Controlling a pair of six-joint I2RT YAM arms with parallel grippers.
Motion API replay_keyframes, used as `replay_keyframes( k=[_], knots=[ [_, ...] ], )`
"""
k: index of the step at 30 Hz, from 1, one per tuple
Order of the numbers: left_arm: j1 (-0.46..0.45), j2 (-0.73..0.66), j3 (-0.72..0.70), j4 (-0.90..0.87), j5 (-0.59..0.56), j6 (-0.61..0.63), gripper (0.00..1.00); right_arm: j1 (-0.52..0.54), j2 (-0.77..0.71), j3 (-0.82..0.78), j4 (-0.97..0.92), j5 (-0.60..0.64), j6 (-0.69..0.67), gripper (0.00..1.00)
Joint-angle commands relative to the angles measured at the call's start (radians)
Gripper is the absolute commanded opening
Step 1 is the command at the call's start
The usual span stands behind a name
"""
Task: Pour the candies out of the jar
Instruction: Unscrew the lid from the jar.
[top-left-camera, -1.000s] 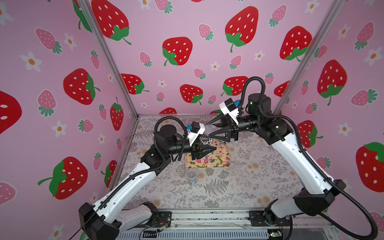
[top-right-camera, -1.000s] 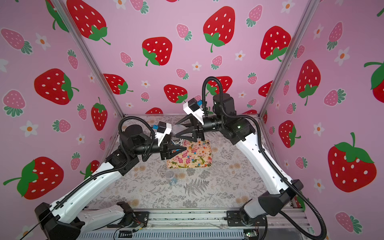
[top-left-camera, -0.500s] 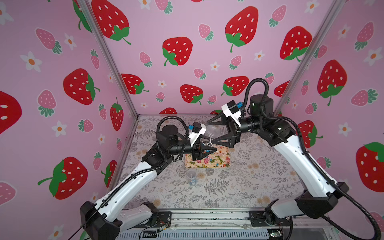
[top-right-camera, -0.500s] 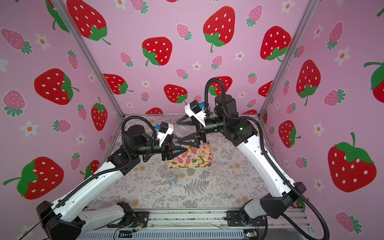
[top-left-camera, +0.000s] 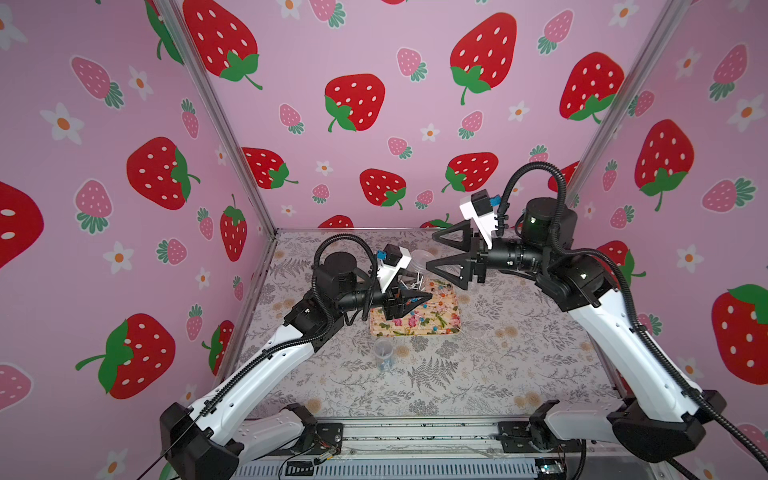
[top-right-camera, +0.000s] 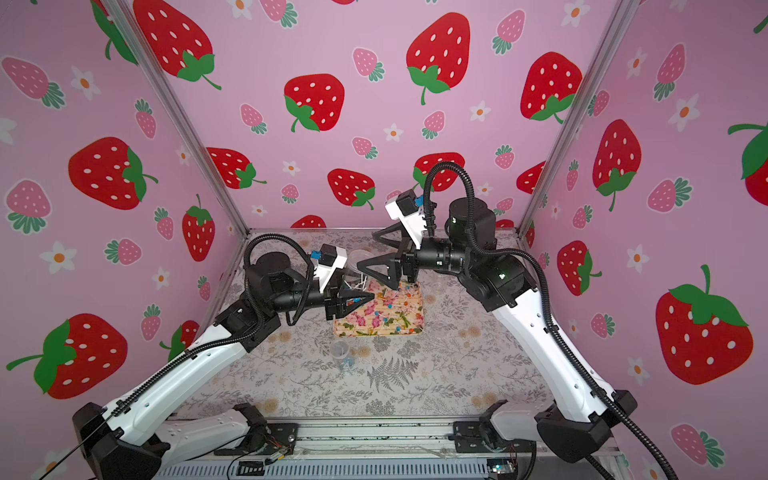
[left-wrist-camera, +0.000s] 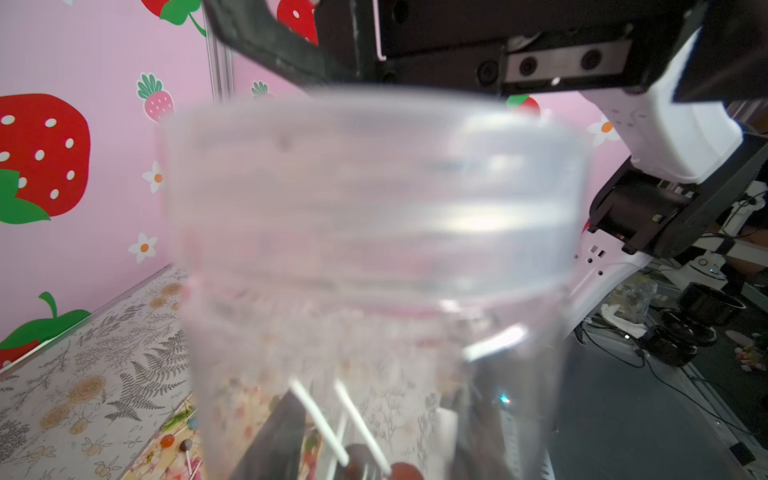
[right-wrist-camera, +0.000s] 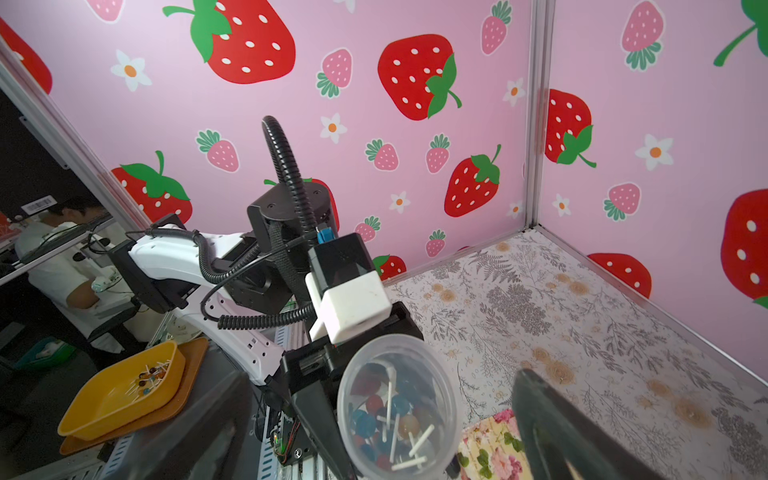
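The left gripper (top-left-camera: 415, 298) pinches the clear plastic jar (right-wrist-camera: 399, 407) above the floral tray (top-left-camera: 446, 326), with lollipops (right-wrist-camera: 388, 417) inside it and more scattered on the tray. The right gripper (top-left-camera: 432, 253), jaws spread wide, faces the jar's mouth over the tray's far edge. A small clear cup (top-left-camera: 383, 353) sits just before the tray.

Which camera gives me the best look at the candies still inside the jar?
The right wrist view: it looks through the clear lid of the jar, candies clearly visible inside. The left wrist view shows a blurred jar wall and a few white sticks. In both top views the jar is tiny, contents unreadable.
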Motion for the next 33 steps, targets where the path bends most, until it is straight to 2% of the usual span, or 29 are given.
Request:
replay_keyframes(
  k=[1, 6, 10, 17, 22, 26, 32, 33],
  knots=[
    [-0.002, -0.010, 0.020, 0.014, -0.003, 0.025, 0.39, 0.017, 0.015, -0.008, -0.018, 0.059, 0.049, 0.99],
    [-0.002, -0.012, 0.017, 0.003, -0.009, 0.030, 0.39, 0.035, 0.045, 0.014, -0.030, 0.054, 0.056, 1.00],
    [-0.001, -0.013, 0.011, -0.004, -0.011, 0.031, 0.39, 0.066, 0.062, 0.040, -0.073, 0.071, 0.017, 0.96],
    [-0.002, -0.017, 0.010, -0.004, -0.011, 0.031, 0.39, 0.073, 0.067, 0.055, -0.096, 0.093, -0.004, 0.76],
    [-0.002, -0.017, 0.008, -0.004, 0.000, 0.025, 0.39, 0.073, 0.073, 0.074, -0.096, 0.100, -0.042, 0.68],
    [-0.002, -0.024, 0.006, -0.007, 0.005, 0.023, 0.39, 0.071, 0.095, 0.104, -0.098, 0.056, -0.072, 0.58],
    [-0.003, -0.032, 0.007, -0.016, 0.014, 0.022, 0.39, 0.060, 0.128, 0.137, -0.095, -0.050, -0.145, 0.53],
    [-0.002, -0.033, 0.008, -0.016, 0.016, 0.022, 0.39, 0.054, 0.137, 0.144, -0.098, -0.068, -0.151, 0.49]
  ],
)
